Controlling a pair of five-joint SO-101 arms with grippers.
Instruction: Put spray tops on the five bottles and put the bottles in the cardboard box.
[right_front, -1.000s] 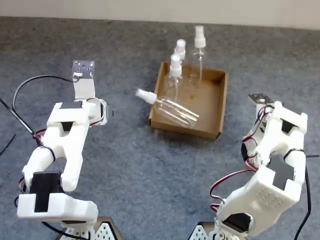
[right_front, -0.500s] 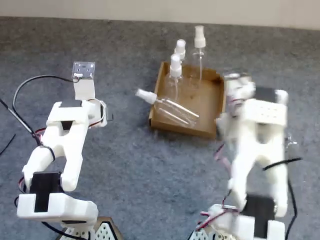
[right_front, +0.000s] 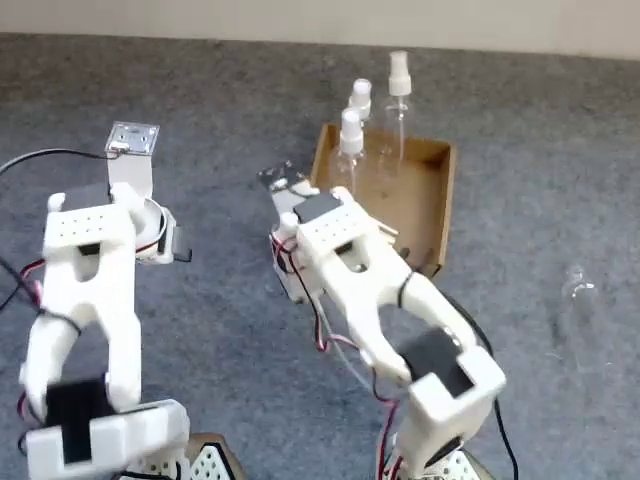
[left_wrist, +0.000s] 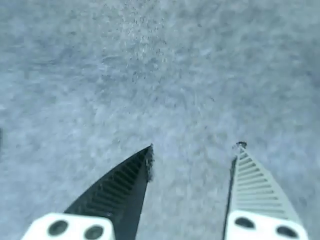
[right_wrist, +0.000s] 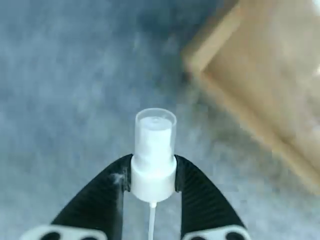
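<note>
My right gripper (right_wrist: 153, 165) is shut on a white spray top (right_wrist: 154, 145) with a clear cap, and a thin tube hangs below it. From above, the right gripper (right_front: 285, 185) is at the left edge of the cardboard box (right_front: 442, 200). Three clear bottles with spray tops stand at the box's back: one (right_front: 351, 140), another (right_front: 359, 100) and a third (right_front: 398, 85). A clear bottle (right_front: 575, 292) lies on the carpet at the far right. My left gripper (left_wrist: 195, 152) is open over bare carpet, left of the box (right_front: 130, 160).
Grey carpet covers the whole table. The right arm's white links stretch from the front edge diagonally over the box's front left corner (right_wrist: 200, 60), hiding what lies there. Black and red cables trail beside both arm bases.
The right arm swung from the far right across to the box's left edge and now grips the spray top. The bottle on the carpet at the right came into view. The left arm shifted slightly left.
</note>
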